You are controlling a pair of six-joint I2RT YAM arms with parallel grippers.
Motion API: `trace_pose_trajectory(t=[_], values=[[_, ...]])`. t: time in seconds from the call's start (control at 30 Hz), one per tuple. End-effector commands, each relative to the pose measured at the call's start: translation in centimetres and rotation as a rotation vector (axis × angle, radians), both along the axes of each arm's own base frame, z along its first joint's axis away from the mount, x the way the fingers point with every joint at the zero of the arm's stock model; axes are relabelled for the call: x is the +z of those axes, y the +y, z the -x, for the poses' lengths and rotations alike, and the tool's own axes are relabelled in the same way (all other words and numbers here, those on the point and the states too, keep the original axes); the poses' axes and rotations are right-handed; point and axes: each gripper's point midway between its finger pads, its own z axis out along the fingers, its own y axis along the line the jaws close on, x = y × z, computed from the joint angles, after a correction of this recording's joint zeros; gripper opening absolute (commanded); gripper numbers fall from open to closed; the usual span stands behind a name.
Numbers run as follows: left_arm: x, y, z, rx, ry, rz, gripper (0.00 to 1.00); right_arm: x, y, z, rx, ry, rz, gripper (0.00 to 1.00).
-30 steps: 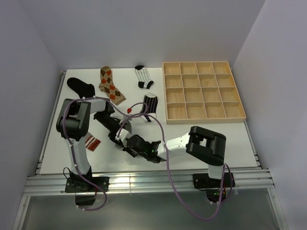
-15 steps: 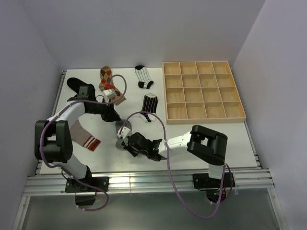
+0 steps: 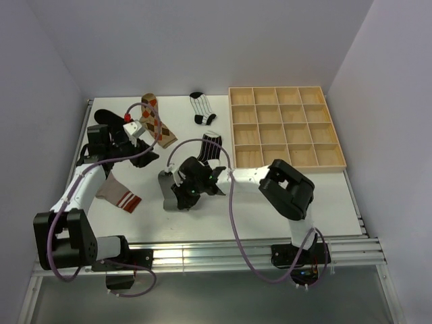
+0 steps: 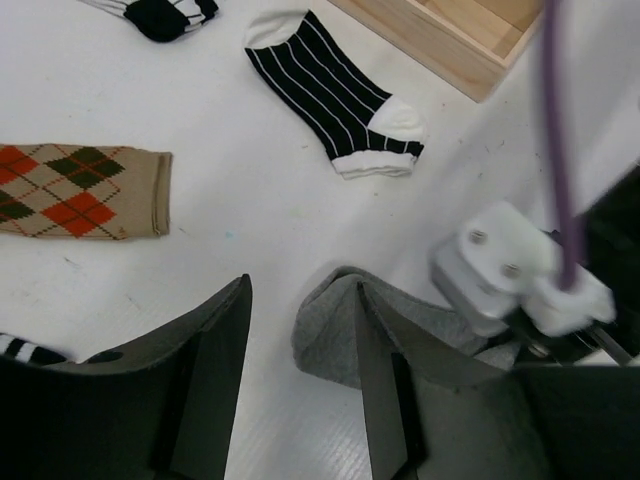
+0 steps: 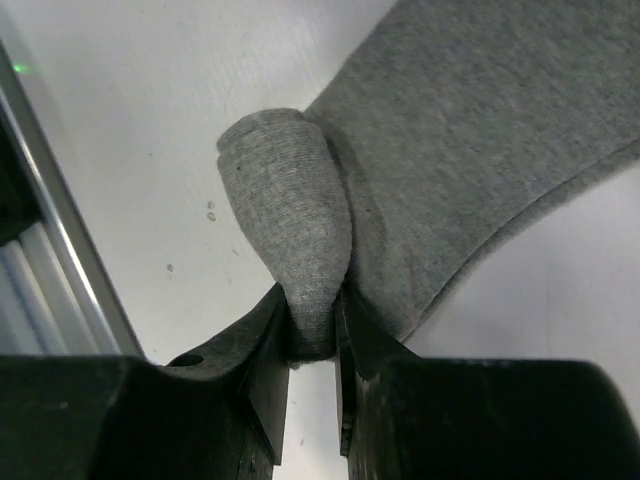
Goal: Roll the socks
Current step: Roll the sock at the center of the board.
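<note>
My left pincer (image 4: 302,288) has pulled away from the grey sock (image 5: 480,130) and swung out to about ten o'clock on the desk (image 3: 304,196). It now hangs near the black sock (image 3: 108,116) and the argyle sock (image 3: 158,125), jaws apart with nothing between them. The grey sock lies near the desk's middle, toward six o'clock. My right pincer (image 5: 312,320) has barely moved and is clamped on the sock's rolled end (image 5: 290,210). I judge the roll barely begun. Most of the sock lies flat, and only one pincer holds it.
</note>
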Motion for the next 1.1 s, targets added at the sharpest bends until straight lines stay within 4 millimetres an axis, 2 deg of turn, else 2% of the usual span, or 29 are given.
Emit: trace_pose_trajectory(t=[0.0, 0.03, 0.07, 0.1, 0.13, 0.23, 0.27, 0.33, 0.37, 0.5, 0.67, 1.07], values=[[0.5, 0.2, 1.0, -0.043, -0.115, -0.075, 0.51, -2.8, -2.9, 2.5, 0.084, 0.278, 0.132, 0.12], [0.1, 0.1, 1.4, -0.059, -0.117, -0.094, 0.52, -3.1, -3.6, 2.8, 0.087, 0.323, 0.162, 0.13], [0.1, 0.1, 1.9, -0.073, -0.134, -0.115, 0.53, -3.0, -3.6, 2.2, 0.078, 0.34, 0.163, 0.13], [-0.6, 0.0, 2.5, -0.096, -0.134, -0.134, 0.54, -2.6, -3.1, 1.6, 0.071, 0.346, 0.155, 0.13], [-1.4, -0.1, 3.2, -0.125, -0.137, -0.18, 0.54, -2.9, -3.3, 1.9, 0.075, 0.395, 0.16, 0.13], [-3.3, -0.5, 5.0, -0.196, -0.164, -0.269, 0.57, -3.0, -3.1, 0.8, 0.047, 0.454, 0.148, 0.14], [-4.3, -0.9, 6.4, -0.233, -0.145, -0.29, 0.57, -3.1, -3.2, 0.5, 0.043, 0.465, 0.144, 0.14], [-5.5, -1.4, 7.3, -0.28, -0.163, -0.356, 0.59, -3.3, -3.0, 0.2, 0.038, 0.478, 0.142, 0.14], [-6.5, -1.6, 8.5, -0.31, -0.15, -0.375, 0.59, -3.3, -2.9, 0.2, 0.037, 0.486, 0.141, 0.14], [-8.4, -3.2, 10.9, -0.406, -0.172, -0.422, 0.61, -3.5, -2.7, 0.0, 0.029, 0.492, 0.138, 0.14], [-10.3, -3.8, 12.1, -0.456, -0.136, -0.448, 0.62, -3.8, -2.8, 0.1, 0.023, 0.499, 0.146, 0.14], [-12.3, -6.2, 13.6, -0.521, -0.158, -0.46, 0.64, -4.3, -2.6, 0.0, 0.004, 0.521, 0.139, 0.14]])
